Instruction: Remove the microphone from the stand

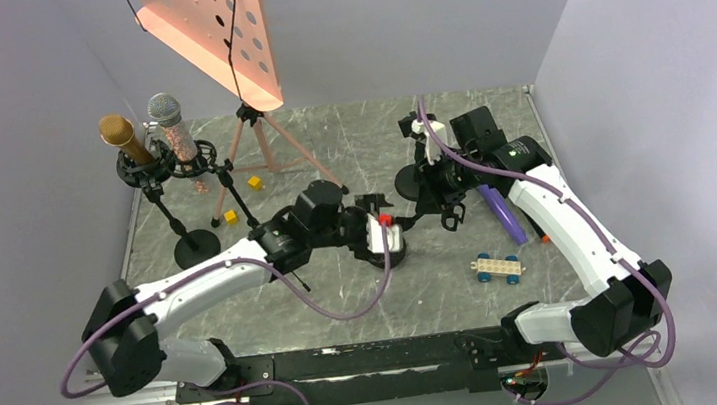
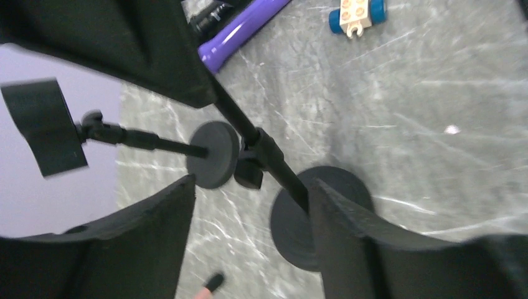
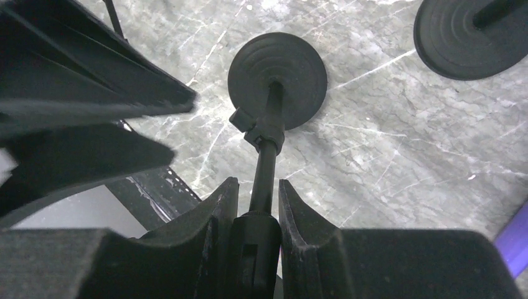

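**A:** What fills most of the scene?

**B:** The marble table (image 1: pixel 433 280), walled on 3 sides. An orange music stand (image 1: pixel 215 26) on a tripod stands at the back.

**A:** And the arms?

**B:** Both reach toward the middle. The right gripper (image 3: pixel 256 184) is pinched onto the pole of a black stand (image 3: pixel 266 156). Its fingers press against both sides of the pole above the clamp collar. The stand is tilted, its round base off to the left and near side. The left gripper (image 2: pixel 252 184) is spread wide and holds nothing. A pole with a collar shows in the gap between its fingers and touches neither. I cannot tell whether that pole belongs to the same stand.

**A:** Any other stands?

**B:** A second black base (image 3: pixel 448 43) sits just beside the held one. The back-left stands (image 1: pixel 196 247), 2 of them, each carry a microphone upright. One holds a gold microphone (image 1: pixel 121 137) and the other a silver microphone (image 1: pixel 164 110), close together.

**A:** Where is the task's microphone?

**B:** The purple microphone (image 1: pixel 502 213) lies flat on the table, off every stand. It is beside the right forearm and near the 2 middle stands.

**A:** And the small things?

**B:** A toy car (image 1: pixel 497 266) with blue wheels sits near the purple microphone, on the near side. 2 yellow cubes (image 1: pixel 254 182) lie by the tripod's feet.
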